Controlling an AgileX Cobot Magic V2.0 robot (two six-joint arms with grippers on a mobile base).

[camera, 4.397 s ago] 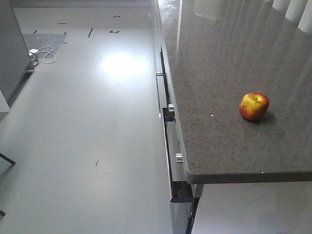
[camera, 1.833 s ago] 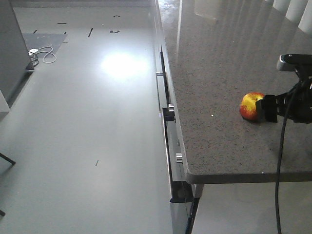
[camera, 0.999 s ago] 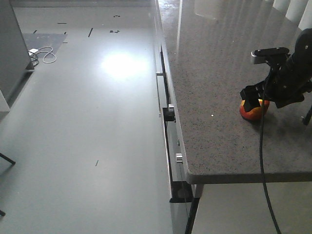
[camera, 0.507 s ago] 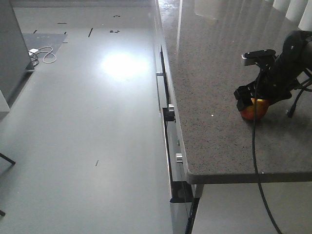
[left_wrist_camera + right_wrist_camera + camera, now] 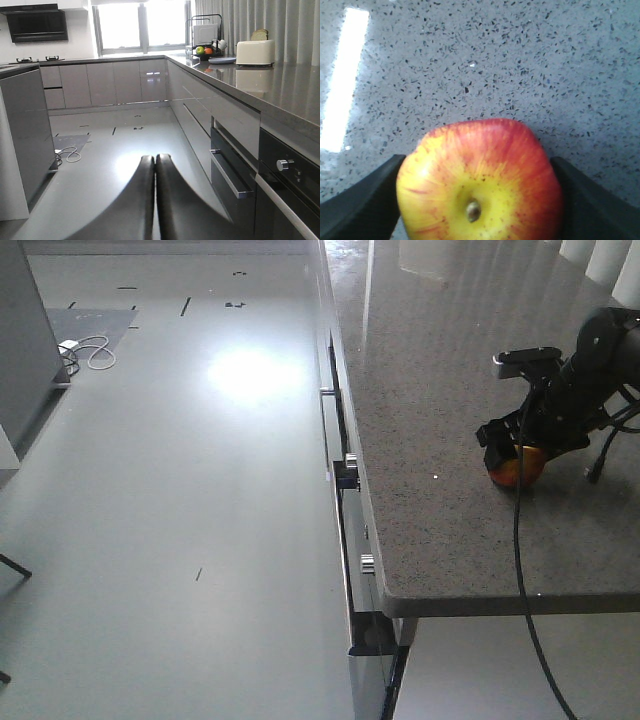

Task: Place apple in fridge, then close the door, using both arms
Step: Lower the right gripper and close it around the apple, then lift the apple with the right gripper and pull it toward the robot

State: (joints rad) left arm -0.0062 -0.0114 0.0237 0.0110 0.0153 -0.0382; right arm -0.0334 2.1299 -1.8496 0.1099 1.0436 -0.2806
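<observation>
Apple (image 5: pixel 518 469), red and yellow, sits on the speckled grey desk (image 5: pixel 450 540), a little in from its front edge, its dimpled end facing the right wrist camera. The right arm (image 5: pixel 585 375) reaches down over it. The right jaws stand spread, with one dark finger (image 5: pixel 360 210) at each side of the fruit, close against its skin; whether they press on it cannot be told. The left jaws are pressed together with nothing between them, out over the kitchen floor (image 5: pixel 100 170).
</observation>
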